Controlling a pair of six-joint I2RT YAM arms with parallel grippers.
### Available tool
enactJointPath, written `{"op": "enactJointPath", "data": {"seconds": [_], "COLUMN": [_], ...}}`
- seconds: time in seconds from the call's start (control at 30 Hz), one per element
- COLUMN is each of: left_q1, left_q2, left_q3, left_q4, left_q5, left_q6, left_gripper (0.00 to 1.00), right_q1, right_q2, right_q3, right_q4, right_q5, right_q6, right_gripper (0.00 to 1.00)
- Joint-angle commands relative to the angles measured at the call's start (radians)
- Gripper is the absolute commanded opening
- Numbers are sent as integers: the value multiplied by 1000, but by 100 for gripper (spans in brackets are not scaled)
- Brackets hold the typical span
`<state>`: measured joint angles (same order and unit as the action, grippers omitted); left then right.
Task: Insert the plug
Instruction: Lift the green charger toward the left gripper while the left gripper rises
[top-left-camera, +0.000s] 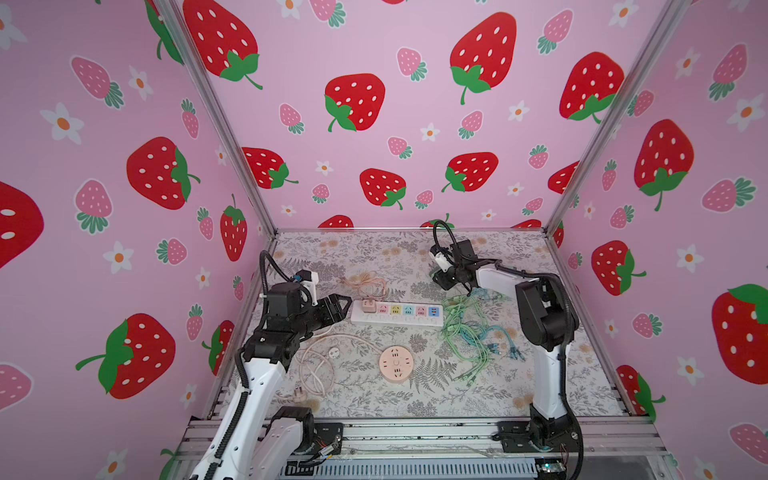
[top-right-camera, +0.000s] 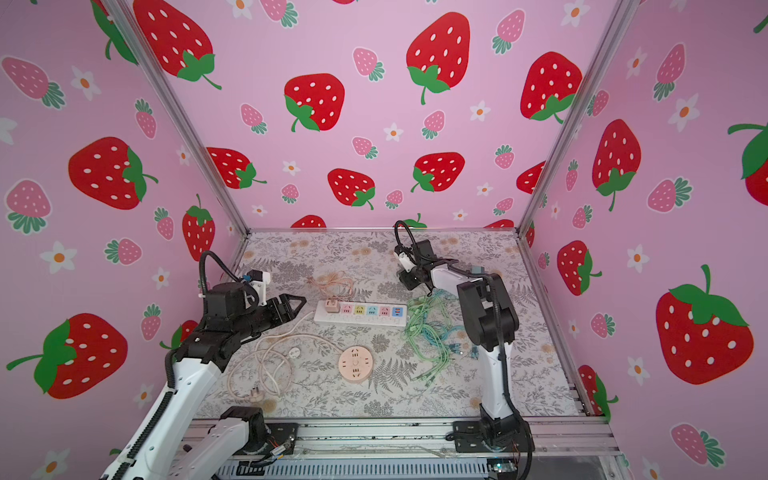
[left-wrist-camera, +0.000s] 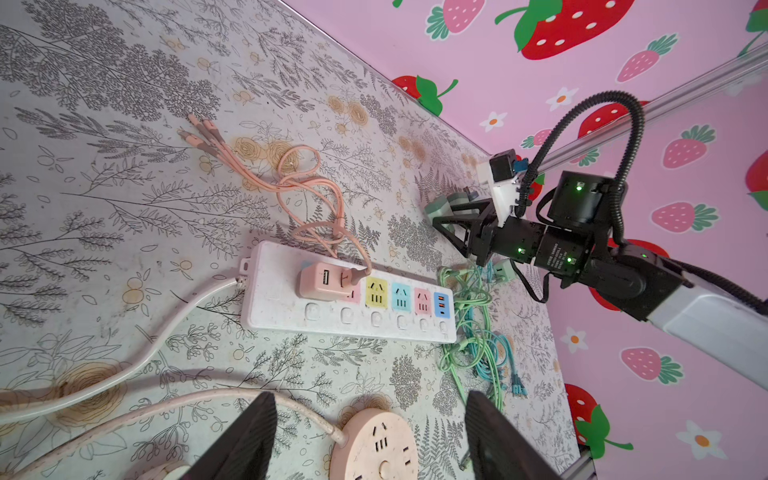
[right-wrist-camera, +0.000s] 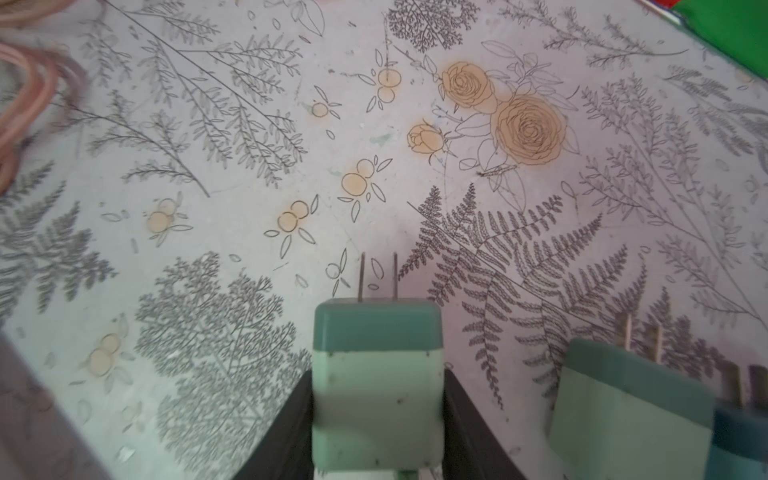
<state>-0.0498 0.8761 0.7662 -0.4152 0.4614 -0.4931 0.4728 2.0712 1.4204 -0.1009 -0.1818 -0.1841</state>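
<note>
Grasp stage, transport not yet begun. Right gripper sits over the far part of the table, beyond the right end of the power strip. Its jaws are closed partway on a green plug, one jaw against each side of the body. The two flat prongs point straight out ahead of the gripper, over bare table. Cannot tell whether the plug is clear of the surface. A second green plug lies just beside it, apart from the jaws. Left gripper hovers at the strip's left end, jaws wide apart and holding nothing. The strip lies flat with its sockets facing up. A pink charger fills the leftmost socket, while the yellow socket and those to its right look free. A tangle of green cables lies at the strip's right end, with bare table between the held plug and the sockets. Judgement: the next move is to lift the plug, carry it to a free socket, and turn the wrist so the prongs point down. The prongs then need lining up with the slots before pressing in. Any cable trailing from the plug could drag the tangle. The left gripper is well placed to steady the strip against the push.
</note>
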Motion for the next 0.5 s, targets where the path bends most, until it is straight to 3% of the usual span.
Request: {"op": "enactJointPath", "data": {"seconds": [0.0, 0.47], "left_q1": [4, -22], "left_q2": [9, 71], "left_q3": [58, 156], "left_q4": [13, 69], "left_q5": [61, 274], "left_q6": [-12, -34], "left_gripper": [74, 75], "right_q1": [-4, 0], "right_q2": [-139, -519], "right_q3": [-75, -335], "right_q4": [80, 204], "right_q5": [-73, -364], "right_q6": [-52, -182], "right_gripper": [22, 23]}}
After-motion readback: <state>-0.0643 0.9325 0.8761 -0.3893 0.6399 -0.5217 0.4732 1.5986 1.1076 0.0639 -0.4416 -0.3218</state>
